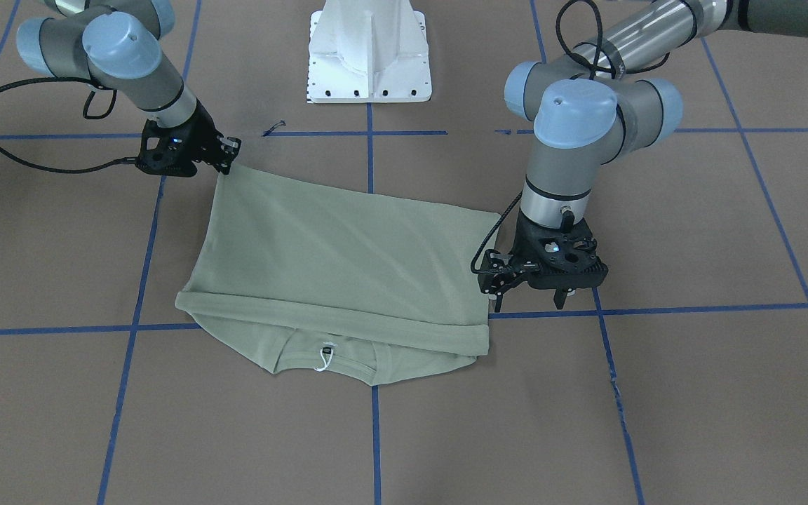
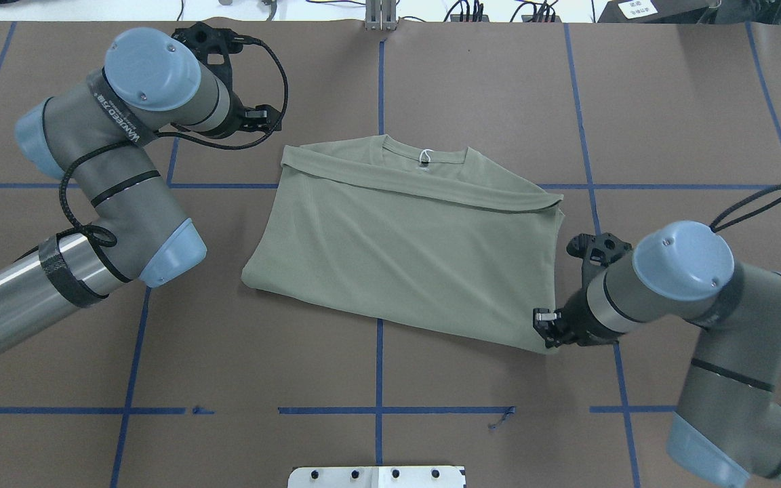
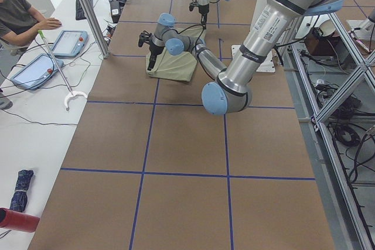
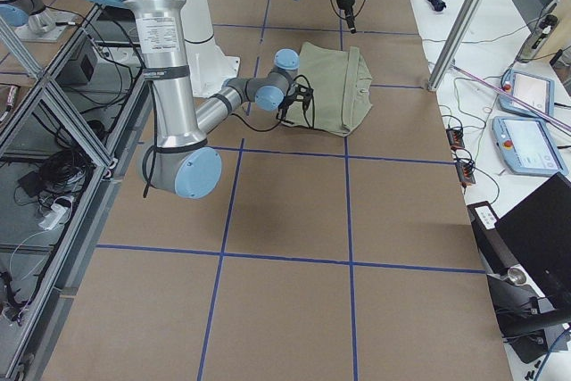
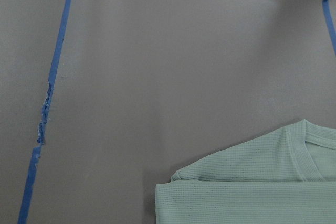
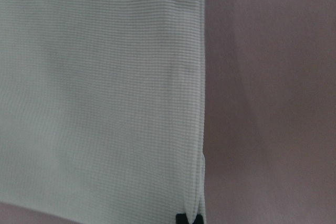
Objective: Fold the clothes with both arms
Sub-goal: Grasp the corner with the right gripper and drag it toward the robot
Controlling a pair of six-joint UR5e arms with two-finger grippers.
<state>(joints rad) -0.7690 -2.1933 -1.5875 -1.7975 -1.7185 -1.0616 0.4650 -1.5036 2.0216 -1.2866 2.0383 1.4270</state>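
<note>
The pale sage-green shirt (image 2: pixel 404 251) lies on the brown table, its lower part folded up to just short of the round neck, where the white hang tag (image 2: pixel 424 159) shows. In the front-facing view the shirt (image 1: pixel 334 259) fills the middle. My right gripper (image 2: pixel 545 331) is shut on the shirt's near right corner; in the right wrist view the black fingertips (image 6: pixel 182 216) pinch the fabric edge. My left gripper (image 1: pixel 527 300) stands open just off the shirt's left edge, near the fold, holding nothing. From overhead the left gripper (image 2: pixel 265 120) sits beside the far left corner.
The white pedestal base (image 1: pixel 369 52) stands at the table's near edge. Blue tape lines (image 2: pixel 379 366) grid the brown table. A person (image 3: pixel 17 16) sits at a side table with tablets (image 3: pixel 70 44), beside a metal post (image 3: pixel 88 10).
</note>
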